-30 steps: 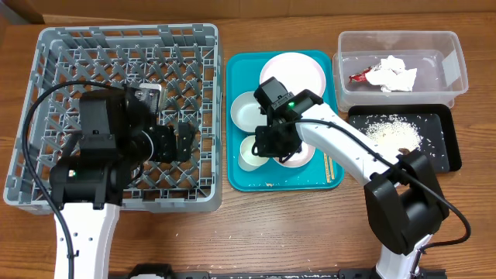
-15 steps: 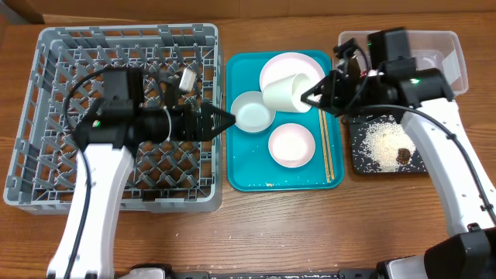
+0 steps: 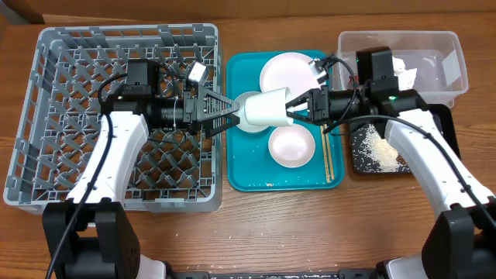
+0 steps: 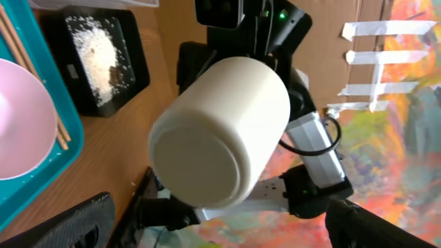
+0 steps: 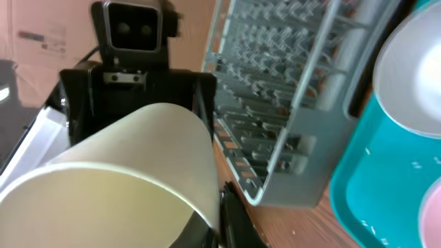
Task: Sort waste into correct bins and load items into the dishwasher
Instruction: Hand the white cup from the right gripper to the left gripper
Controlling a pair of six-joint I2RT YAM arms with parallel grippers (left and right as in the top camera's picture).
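The waste [image 3: 404, 75] looks binned; the grey lattice plastic dish rack [image 3: 54, 116] shows no dishes. Right gripper [image 3: 294, 108] clamps the small white cup [image 3: 263, 109] aloft over the flat teal tray [image 3: 248, 167]; left gripper [image 3: 226, 111] gapes at its base

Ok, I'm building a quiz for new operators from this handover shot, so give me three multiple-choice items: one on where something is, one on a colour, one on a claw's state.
1. Where is the white cup?
A) in the grey rack
B) in the air over the teal tray
C) in the clear tub

2. What colour is the rice tray?
A) black
B) teal
C) grey

3. The left claw is:
A) open
B) shut on the cup
C) shut on chopsticks

Answers:
1 B, the right claw holds it above the teal tray.
2 A, black shows all around the rice.
3 A, its fingers stand wide apart, short of the cup.
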